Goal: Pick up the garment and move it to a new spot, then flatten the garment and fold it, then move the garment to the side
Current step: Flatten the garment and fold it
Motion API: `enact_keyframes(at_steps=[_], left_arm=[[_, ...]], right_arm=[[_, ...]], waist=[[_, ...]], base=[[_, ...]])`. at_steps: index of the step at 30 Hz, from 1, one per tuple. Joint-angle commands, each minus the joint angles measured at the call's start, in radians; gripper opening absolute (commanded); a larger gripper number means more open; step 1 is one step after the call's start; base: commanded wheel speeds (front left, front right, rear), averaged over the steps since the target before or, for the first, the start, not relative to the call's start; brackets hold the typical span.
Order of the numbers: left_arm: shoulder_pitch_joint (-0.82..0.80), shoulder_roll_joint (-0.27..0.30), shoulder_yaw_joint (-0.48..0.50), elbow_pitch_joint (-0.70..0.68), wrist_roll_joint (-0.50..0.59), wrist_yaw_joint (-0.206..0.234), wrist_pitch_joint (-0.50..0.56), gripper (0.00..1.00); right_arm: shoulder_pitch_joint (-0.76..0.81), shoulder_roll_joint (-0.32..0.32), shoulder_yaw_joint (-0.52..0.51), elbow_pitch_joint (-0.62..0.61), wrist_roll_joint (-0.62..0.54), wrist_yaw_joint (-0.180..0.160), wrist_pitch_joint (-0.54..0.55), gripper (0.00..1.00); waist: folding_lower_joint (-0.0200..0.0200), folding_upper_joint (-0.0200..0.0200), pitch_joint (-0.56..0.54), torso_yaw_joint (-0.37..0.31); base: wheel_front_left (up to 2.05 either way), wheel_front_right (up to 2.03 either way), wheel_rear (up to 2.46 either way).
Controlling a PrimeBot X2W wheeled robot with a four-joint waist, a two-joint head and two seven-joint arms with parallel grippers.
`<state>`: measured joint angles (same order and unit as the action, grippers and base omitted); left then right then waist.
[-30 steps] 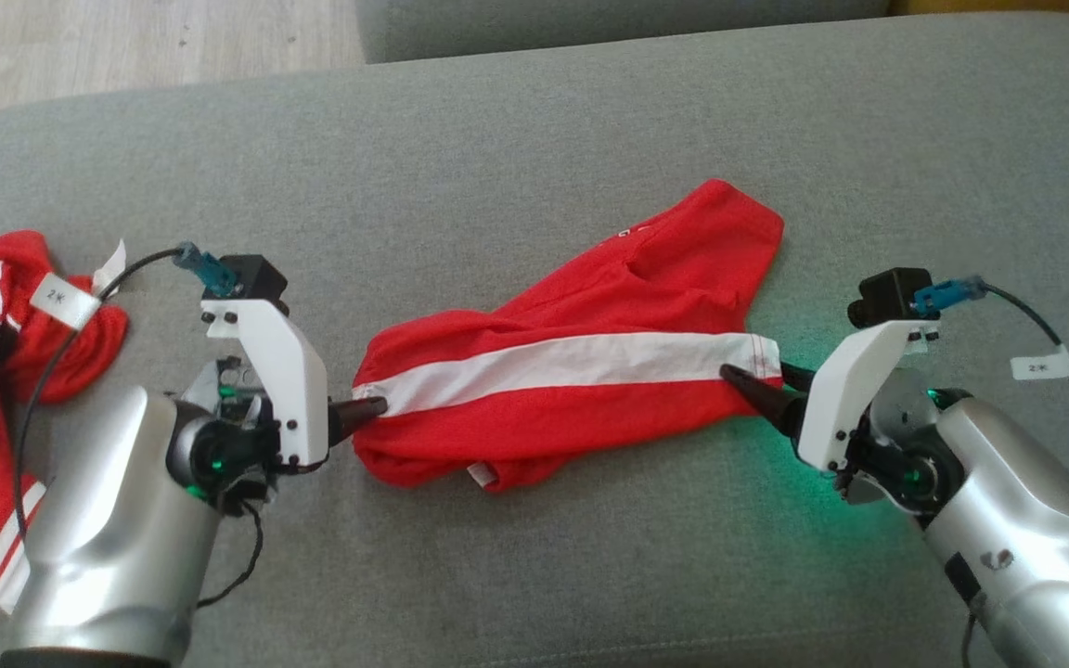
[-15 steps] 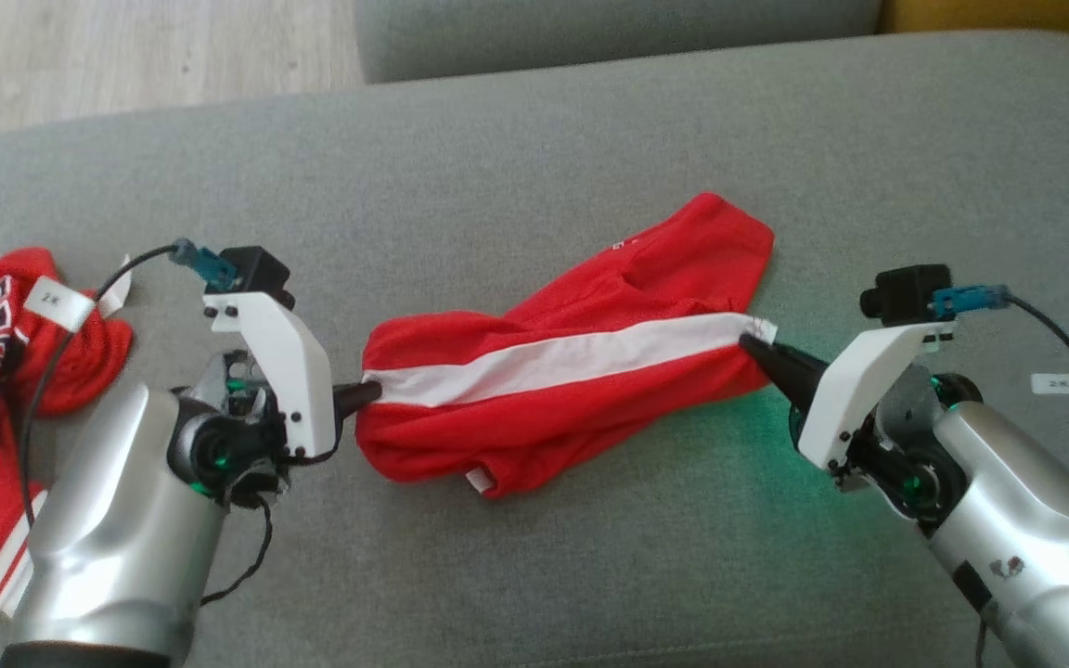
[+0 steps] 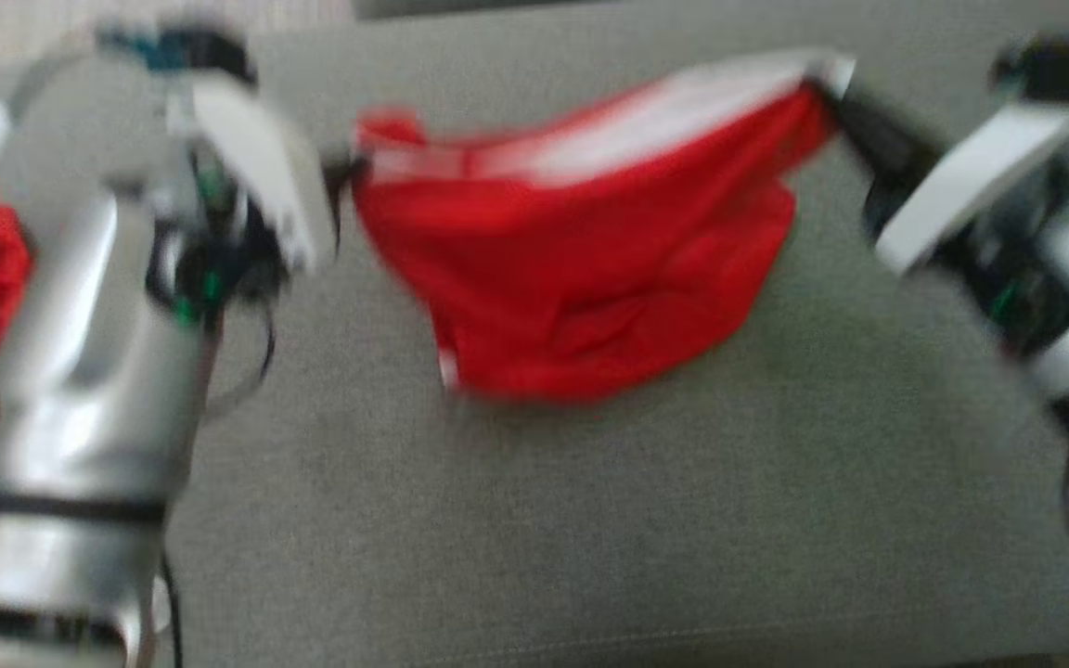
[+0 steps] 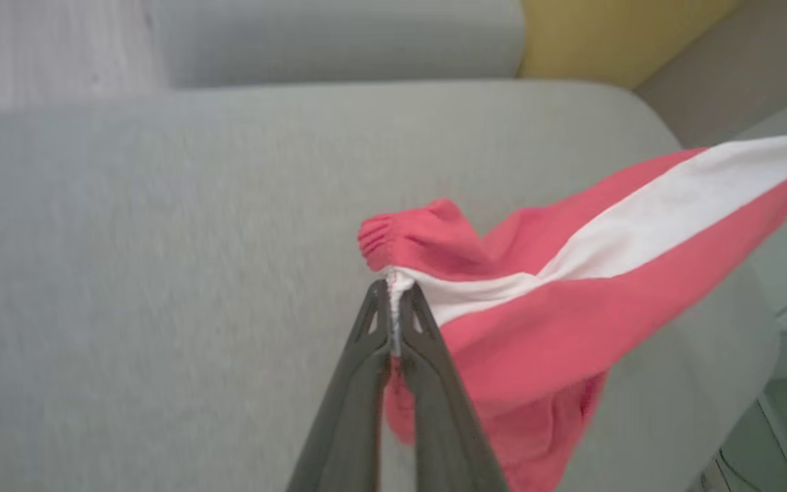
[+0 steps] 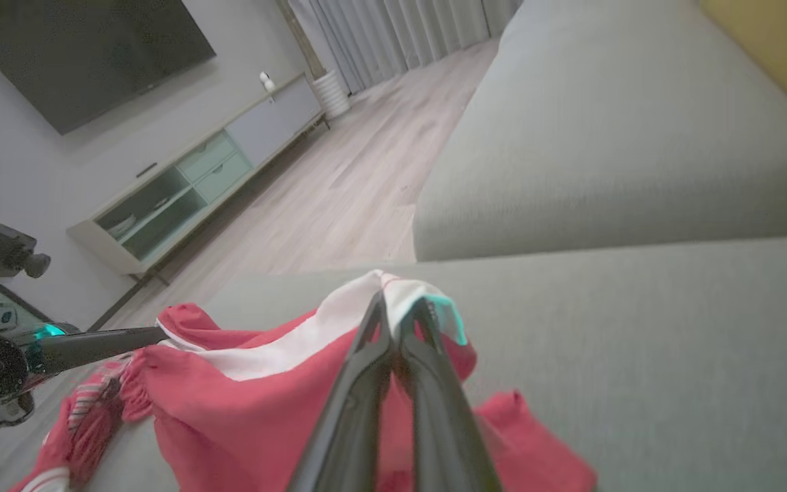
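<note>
Lifted since a second ago, the red garment (image 3: 590,278) hangs stretched over the grey sofa (image 3: 590,520) between my left pincer (image 4: 391,301) and right pincer (image 5: 397,311), each clenched on one end of it; wooden floor (image 5: 366,171) and a low cabinet (image 5: 182,198) beyond.

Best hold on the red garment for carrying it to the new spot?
The two ends of the garment's white stripe, one from each outer side. The left tool and right tool pinch there now: the stripe spans between them, with the red cloth hanging below.
</note>
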<state>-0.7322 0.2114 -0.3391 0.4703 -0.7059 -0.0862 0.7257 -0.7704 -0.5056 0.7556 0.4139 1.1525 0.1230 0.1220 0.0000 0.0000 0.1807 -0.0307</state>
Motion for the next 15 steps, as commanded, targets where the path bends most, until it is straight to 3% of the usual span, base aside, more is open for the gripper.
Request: enact_keyframes(at_steps=[1,7,15], left_arm=[[-0.152,0.006,0.040,-0.014,0.026,0.022,-0.030,0.00],[-0.460,-0.048,0.042,0.130,0.084,0.068,-0.097,0.00],[-0.829,-0.099,0.072,0.325,0.119,0.087,-0.282,0.00]], right_arm=[[-0.091,-0.040,-0.006,-0.029,0.029,0.008,0.000,0.00],[-0.344,-0.088,-0.012,0.007,0.121,0.008,0.029,0.00],[-0.705,-0.176,0.000,0.044,0.108,0.008,-0.050,0.00]], waist=[[0.0000,0.0000,0.090,0.007],[0.0000,0.0000,0.211,0.008],[0.0000,0.0000,0.293,0.013]], base=[[0.00,0.00,0.00],[0.00,0.00,0.00],[0.00,0.00,0.00]])
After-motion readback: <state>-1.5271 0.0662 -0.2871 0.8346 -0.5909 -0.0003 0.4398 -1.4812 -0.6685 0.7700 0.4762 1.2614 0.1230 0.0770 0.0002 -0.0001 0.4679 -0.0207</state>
